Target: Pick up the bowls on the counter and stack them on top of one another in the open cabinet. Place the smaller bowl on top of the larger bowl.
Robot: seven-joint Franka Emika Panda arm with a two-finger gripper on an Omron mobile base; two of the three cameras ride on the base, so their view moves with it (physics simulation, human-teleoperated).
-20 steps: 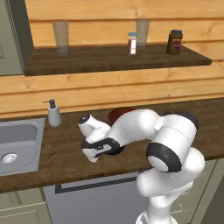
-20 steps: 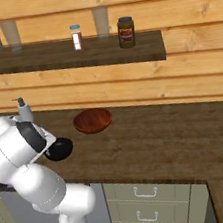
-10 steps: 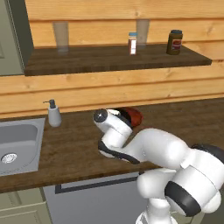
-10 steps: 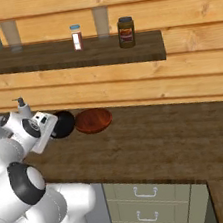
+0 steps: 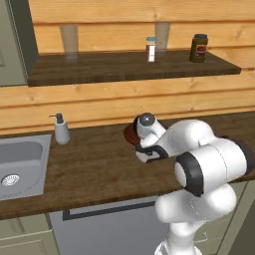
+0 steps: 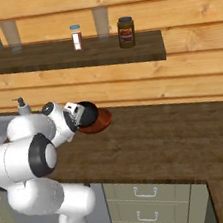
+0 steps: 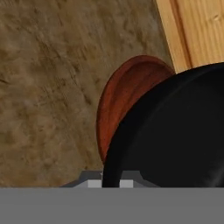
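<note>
Counter (image 6: 177, 134): holds the brown bowl (image 6: 101, 122) near the back wall.
Shelf (image 6: 69, 54): no bowl on it yet — the black one is in hand out of order, by my judgement.
Black bowl (image 6: 87, 113): lifted, over the brown bowl.
Gripper (image 6: 78, 119): clamped on the black bowl's rim.
Next: brown bowl belongs on the shelf first — black on top.

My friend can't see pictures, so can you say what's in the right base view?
The robot's hand holds a small black bowl just above a wide reddish-brown bowl on a dark wooden counter.
</note>
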